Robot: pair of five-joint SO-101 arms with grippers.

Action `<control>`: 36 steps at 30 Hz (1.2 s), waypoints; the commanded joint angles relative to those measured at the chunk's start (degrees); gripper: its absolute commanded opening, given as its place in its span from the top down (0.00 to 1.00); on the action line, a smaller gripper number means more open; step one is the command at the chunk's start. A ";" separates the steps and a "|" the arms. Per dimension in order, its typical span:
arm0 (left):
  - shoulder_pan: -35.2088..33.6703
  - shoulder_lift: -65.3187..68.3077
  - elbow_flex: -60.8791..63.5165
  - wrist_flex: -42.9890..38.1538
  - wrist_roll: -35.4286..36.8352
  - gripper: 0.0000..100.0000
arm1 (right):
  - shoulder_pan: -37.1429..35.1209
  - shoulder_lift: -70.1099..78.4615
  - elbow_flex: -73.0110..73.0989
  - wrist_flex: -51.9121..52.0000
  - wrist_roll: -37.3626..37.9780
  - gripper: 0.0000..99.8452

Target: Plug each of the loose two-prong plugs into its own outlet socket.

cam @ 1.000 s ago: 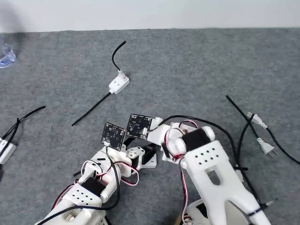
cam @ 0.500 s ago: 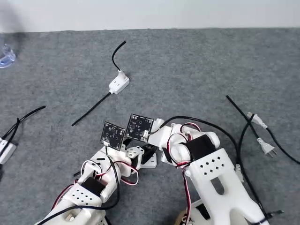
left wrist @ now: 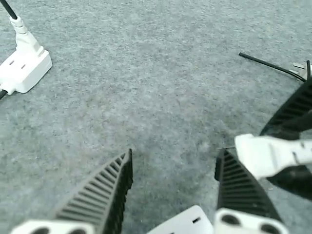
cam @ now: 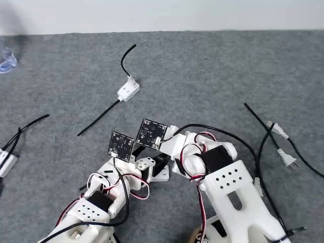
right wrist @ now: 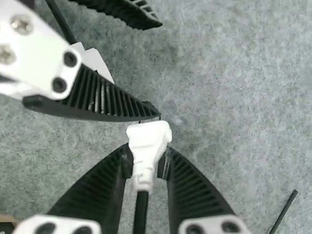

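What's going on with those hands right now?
Right hand shut on white plug. Left hand open, its finger close ahead of plug. Outlet socket farther off.

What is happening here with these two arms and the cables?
The right gripper holds a white plug in its shut jaws, over the grey carpet. The left gripper is open right beside it, holding nothing. A white outlet socket lies farther ahead, and two more plugs lie loose to the right.

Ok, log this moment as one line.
right gripper: shut on white plug | left gripper: open, empty | outlet socket: on carpet, one near left gripper, another farther off
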 commanded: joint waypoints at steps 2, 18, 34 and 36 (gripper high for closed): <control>-0.09 0.09 -0.22 -1.05 -0.09 0.74 | -1.98 -1.63 -3.69 -1.80 -0.97 0.99; -1.23 -0.26 -0.22 0.09 -0.18 0.74 | 3.91 -1.45 -3.52 -2.33 2.55 0.99; -2.55 -0.26 -0.22 0.44 -0.18 0.74 | 18.33 -0.92 17.93 -17.98 12.84 0.99; -2.55 -0.26 -0.22 0.44 -0.18 0.74 | 20.97 -0.92 20.22 -19.38 15.91 0.99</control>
